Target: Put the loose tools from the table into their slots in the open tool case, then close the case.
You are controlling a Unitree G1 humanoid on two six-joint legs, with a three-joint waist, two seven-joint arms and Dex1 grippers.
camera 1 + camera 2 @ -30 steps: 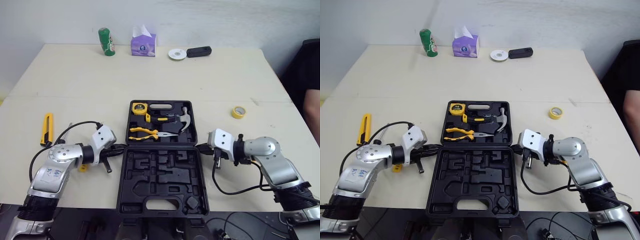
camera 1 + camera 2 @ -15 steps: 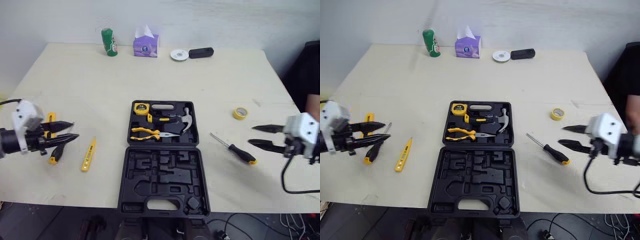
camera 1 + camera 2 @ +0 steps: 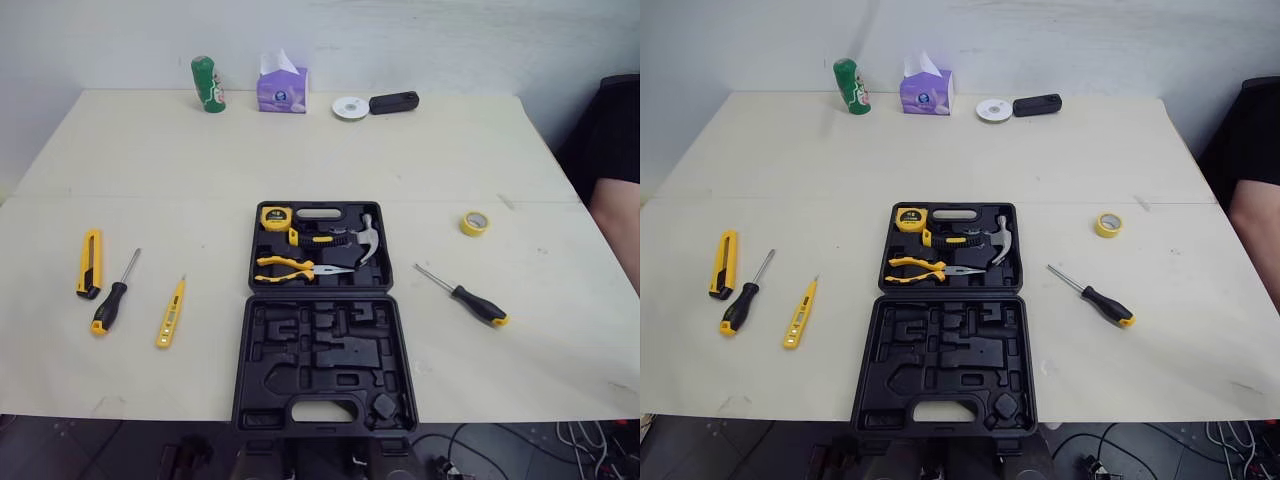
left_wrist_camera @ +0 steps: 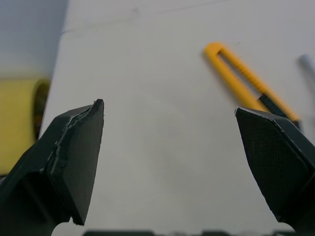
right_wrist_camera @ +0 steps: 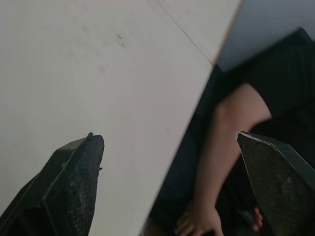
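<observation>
Even, soft, seemingly overhead light

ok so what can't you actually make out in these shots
- Left wrist view: yellow shape past the table's edge, blurred and cut off by the frame; unidentifiable.
- Left wrist view: grey tip beside the utility knife, cut off by the frame.
- Head views: person, cut off by the frame.
- Head views: green can, label too small to read.
- Head views: near half of the tool case, black on black; slot shapes unclear.

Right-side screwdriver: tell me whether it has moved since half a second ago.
No. The screwdriver keeps the same gap and angle to the tool case; the slight shift is the camera's.
</observation>
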